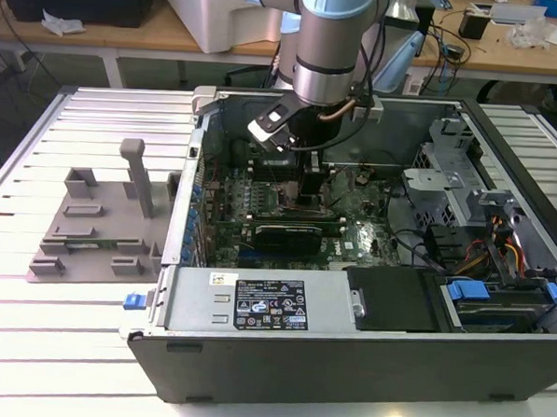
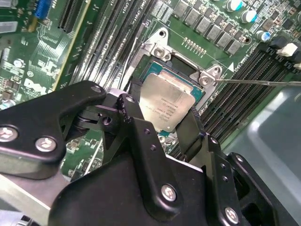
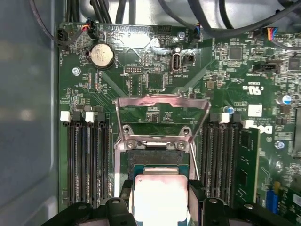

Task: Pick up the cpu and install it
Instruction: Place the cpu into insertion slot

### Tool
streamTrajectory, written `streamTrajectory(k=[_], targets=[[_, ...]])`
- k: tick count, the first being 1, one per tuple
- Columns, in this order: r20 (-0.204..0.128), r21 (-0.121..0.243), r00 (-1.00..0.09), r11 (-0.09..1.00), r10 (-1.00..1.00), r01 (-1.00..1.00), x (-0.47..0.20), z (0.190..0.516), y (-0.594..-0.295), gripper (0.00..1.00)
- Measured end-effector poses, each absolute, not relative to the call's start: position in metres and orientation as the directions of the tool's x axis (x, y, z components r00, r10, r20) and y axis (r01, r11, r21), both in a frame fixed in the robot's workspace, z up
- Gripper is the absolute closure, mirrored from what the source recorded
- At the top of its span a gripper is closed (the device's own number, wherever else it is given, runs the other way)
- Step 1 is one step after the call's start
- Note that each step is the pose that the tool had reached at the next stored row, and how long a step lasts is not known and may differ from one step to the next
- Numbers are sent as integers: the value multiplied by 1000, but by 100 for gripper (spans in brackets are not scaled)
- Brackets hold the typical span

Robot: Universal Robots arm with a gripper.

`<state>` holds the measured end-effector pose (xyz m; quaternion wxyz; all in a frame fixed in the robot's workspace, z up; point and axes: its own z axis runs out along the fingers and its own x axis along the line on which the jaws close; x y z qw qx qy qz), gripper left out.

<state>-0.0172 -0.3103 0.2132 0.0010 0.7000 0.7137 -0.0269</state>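
Slatted aluminium tabletop (image 1: 66, 347) carries everything in the exterior view, with wooden benches behind it. On it lies a large dark grey metal computer case (image 1: 345, 361), open side up. A grey and pale blue robot arm (image 1: 334, 43) comes down into the case from above. Just outside the case, on the exterior view's left, sits a grey plastic tray (image 1: 81, 226) with upright posts. A green motherboard (image 3: 155, 80) covers the floor of the case. Near the middle of the case, long black memory slots (image 3: 87, 160) run along both sides of a silver-framed processor socket (image 2: 157, 47), whose bare metal load plate (image 3: 162, 103) is swung open and tilted up. The black two-fingered gripper (image 2: 162, 113) hangs low inside the case, directly over that socket. Its black fingers (image 2: 136, 122) are clenched against two opposite edges of the small flat square cpu (image 2: 167, 101), silvery-grey on top with a thin green rim, which sits level at the socket opening; whether it rests in the socket cannot be told.
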Motion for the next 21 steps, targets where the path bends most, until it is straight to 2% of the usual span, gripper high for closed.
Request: streamTrajectory(k=[21], targets=[[-39, -37, -21, 19, 999, 999, -13, 195, -308, 45]])
